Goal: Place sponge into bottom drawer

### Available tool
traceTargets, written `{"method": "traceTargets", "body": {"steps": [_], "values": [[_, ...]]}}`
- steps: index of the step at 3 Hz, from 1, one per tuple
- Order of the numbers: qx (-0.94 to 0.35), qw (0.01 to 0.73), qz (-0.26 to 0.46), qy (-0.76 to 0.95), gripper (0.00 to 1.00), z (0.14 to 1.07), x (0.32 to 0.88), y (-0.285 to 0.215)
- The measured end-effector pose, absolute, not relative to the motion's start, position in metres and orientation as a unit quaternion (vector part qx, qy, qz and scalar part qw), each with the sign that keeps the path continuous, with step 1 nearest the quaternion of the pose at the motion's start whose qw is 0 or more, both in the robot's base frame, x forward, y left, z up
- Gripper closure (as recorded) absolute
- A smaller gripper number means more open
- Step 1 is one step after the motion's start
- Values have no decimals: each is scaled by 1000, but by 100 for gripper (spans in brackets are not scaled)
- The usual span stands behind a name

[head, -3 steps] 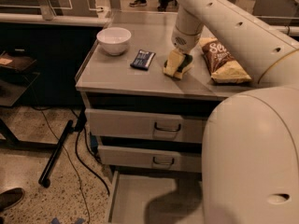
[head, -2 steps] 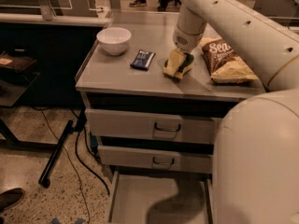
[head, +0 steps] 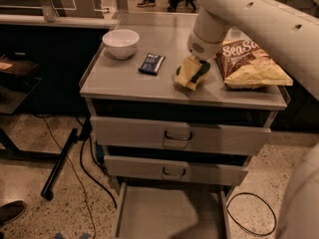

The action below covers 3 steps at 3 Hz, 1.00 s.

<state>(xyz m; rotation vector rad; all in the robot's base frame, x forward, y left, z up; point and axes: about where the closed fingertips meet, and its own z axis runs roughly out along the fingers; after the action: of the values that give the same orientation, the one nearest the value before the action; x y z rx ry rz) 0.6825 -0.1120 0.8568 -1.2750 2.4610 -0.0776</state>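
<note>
The sponge (head: 188, 73), pale yellow foam with a dark green layer, hangs tilted just above the grey cabinet top (head: 124, 78), right of centre. My gripper (head: 196, 67) comes down from the white arm (head: 234, 9) onto the sponge's upper right side and is shut on it. The sponge's lower edge is just clear of the top. The bottom drawer (head: 164, 210) is pulled open at floor level under the two handled drawers. Its flat floor holds nothing.
A white bowl (head: 121, 42) sits at the back left of the top. A dark blue snack wrapper (head: 151, 63) lies left of the sponge and a chip bag (head: 251, 63) right of it. Cables (head: 251, 213) lie on the floor.
The sponge and gripper have moved up and toward the front of the top. The large white arm segment in the lower right foreground has swung right, uncovering the open bottom drawer.
</note>
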Motion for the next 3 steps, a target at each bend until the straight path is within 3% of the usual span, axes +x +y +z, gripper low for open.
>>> {"method": "traceTargets", "body": {"steps": [1, 3], "values": [[-448, 180, -10, 876, 100, 847, 646, -109], [-441, 192, -6, 877, 100, 858, 645, -116]]}}
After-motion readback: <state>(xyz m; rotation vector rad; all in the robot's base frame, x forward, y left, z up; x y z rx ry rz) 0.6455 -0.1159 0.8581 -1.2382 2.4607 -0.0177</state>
